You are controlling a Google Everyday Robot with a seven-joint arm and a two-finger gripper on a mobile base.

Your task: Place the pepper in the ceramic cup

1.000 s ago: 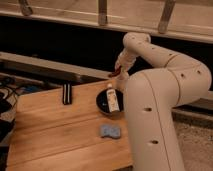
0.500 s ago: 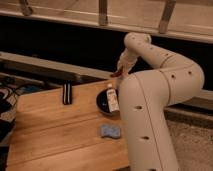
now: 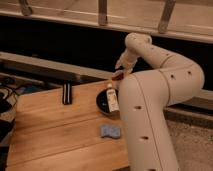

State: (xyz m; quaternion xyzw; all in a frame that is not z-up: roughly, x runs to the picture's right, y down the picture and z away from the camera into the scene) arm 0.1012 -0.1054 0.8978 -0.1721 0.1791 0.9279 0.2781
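Observation:
My gripper (image 3: pixel 119 75) hangs over the back edge of the wooden table (image 3: pixel 55 130), just behind and above the dark round ceramic cup (image 3: pixel 102 104). It is partly open, with the pepper (image 3: pixel 117 78), a small dark-red piece, at its tip in the air. A white bottle (image 3: pixel 112 99) lies across the cup's right side, directly below the gripper. My large white arm (image 3: pixel 150 115) covers the right part of the table.
A blue sponge (image 3: pixel 110 131) lies on the table in front of the cup. A black oblong object (image 3: pixel 66 93) lies at the back left. Cables (image 3: pixel 7 95) hang off the left edge. A dark ledge and railing run behind the table.
The gripper, now partly open, has stayed at about the same height. The arm's elbow has shifted a little. The things on the table have not moved.

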